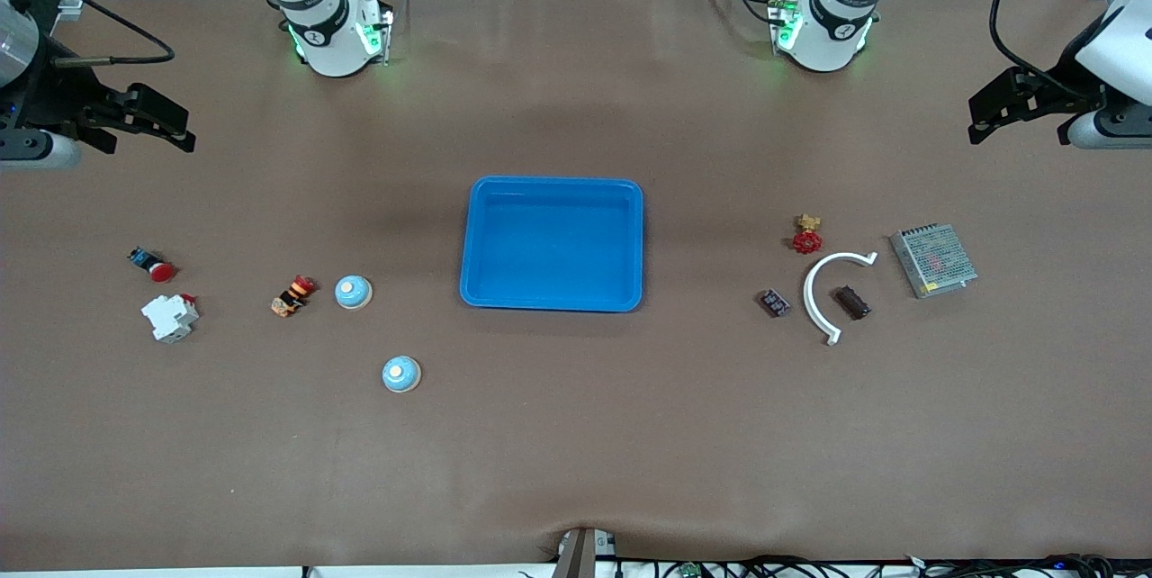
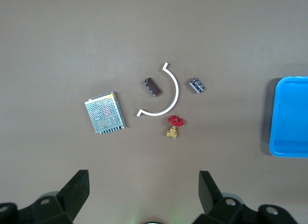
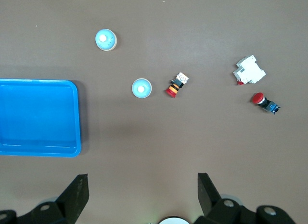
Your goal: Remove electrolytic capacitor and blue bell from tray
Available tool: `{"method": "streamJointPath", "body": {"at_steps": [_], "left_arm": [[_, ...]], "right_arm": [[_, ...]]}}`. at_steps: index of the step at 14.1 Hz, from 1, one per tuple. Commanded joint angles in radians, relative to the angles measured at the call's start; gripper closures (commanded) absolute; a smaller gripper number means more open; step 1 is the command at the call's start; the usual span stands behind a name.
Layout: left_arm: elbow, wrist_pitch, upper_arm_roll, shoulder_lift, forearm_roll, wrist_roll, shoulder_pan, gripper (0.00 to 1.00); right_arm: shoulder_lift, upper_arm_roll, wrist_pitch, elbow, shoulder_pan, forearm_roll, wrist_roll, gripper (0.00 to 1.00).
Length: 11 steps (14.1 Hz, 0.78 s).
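Two light-blue bells stand toward the right arm's end of the table, one beside an orange-red button and one nearer the front camera. A dark brown cylindrical capacitor lies inside a white arc toward the left arm's end. A second small dark capacitor lies just outside the arc. My left gripper hangs open and empty high over its table end. My right gripper hangs open and empty over its own end.
An empty blue tray sits mid-table. Near the capacitors lie a white arc, a red-handled brass valve and a metal mesh power supply. Near the bells lie an orange-red button, a white breaker and a red push-button.
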Motion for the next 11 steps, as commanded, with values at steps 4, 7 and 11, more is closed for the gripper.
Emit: {"method": "streamJointPath", "body": {"at_steps": [4, 7, 11], "left_arm": [[0.001, -0.008, -0.012, -0.004, -0.008, 0.022, 0.002, 0.00], [0.003, -0.011, -0.012, -0.004, -0.008, 0.021, 0.002, 0.00], [-0.002, -0.017, -0.025, -0.005, -0.011, 0.002, 0.004, 0.00]], "right_arm": [[-0.018, 0.004, 0.000, -0.015, -0.004, 0.001, 0.018, 0.00], [-0.018, 0.004, 0.000, -0.015, -0.004, 0.001, 0.018, 0.00], [-0.015, 0.002, 0.002, -0.015, -0.004, 0.001, 0.018, 0.00]]}}
